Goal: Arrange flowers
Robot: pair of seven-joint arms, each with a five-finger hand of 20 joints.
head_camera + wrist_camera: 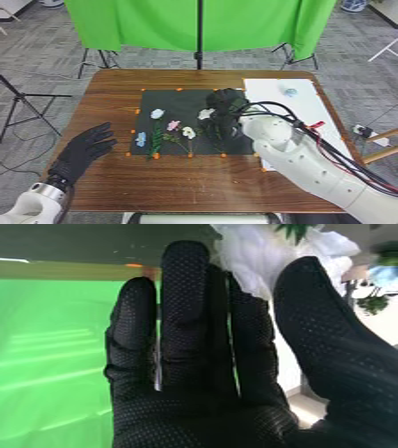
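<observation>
Green cloth (147,25) — black pole (200,30) before it, black tripod (25,95) at left, grey carpet (44,55) — cables (19,170) across it

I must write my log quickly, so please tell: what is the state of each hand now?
Left hand: open, holding nothing.
Right hand: open, fingers straight, white flower close to its thumb; any grip cannot be told.
</observation>
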